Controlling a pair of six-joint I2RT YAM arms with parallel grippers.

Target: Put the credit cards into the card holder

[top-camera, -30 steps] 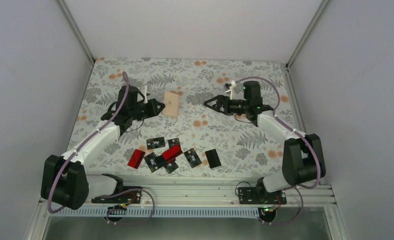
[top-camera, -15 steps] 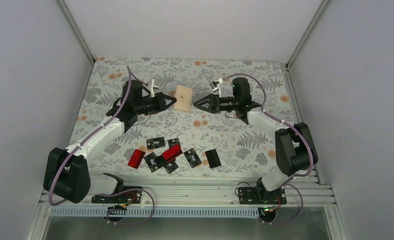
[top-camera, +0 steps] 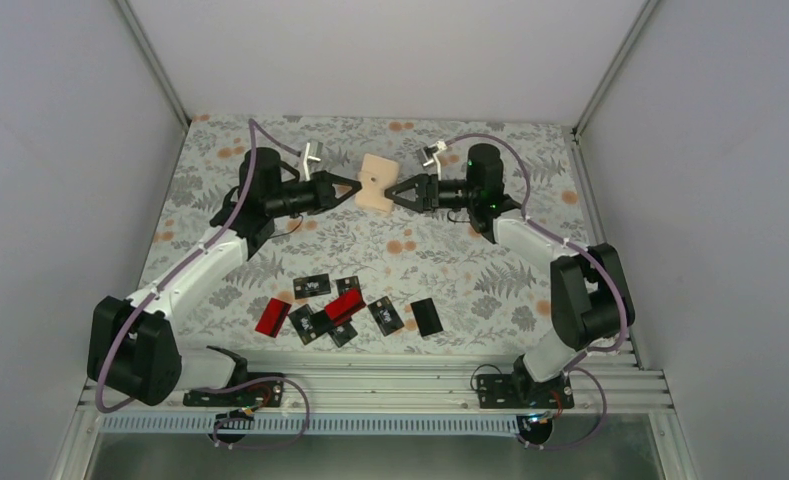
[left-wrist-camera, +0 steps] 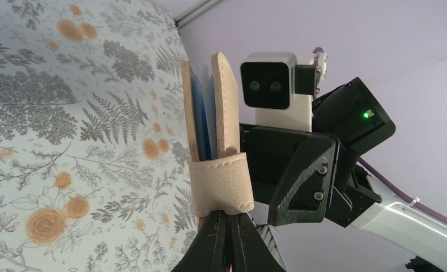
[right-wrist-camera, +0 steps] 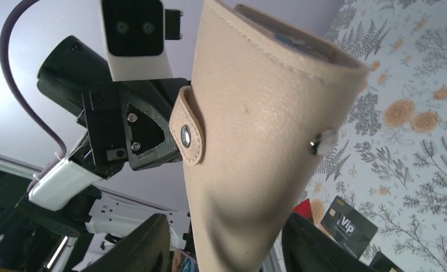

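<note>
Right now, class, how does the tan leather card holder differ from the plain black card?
The tan leather card holder is held in the air; the plain black card lies flat on the table. The holder is thick and folded, the card thin. Both rectangular.

A black credit card (right-wrist-camera: 350, 225) is lying on the floral tablecloth (right-wrist-camera: 413, 141) just outside the right gripper (right-wrist-camera: 224, 241), past the claw finger at the right of the right wrist view, and is showing the white word "Vip". Some of the other credit cards (top-camera: 350, 310), well below both claws, are carrying white markings too small to read.
</note>
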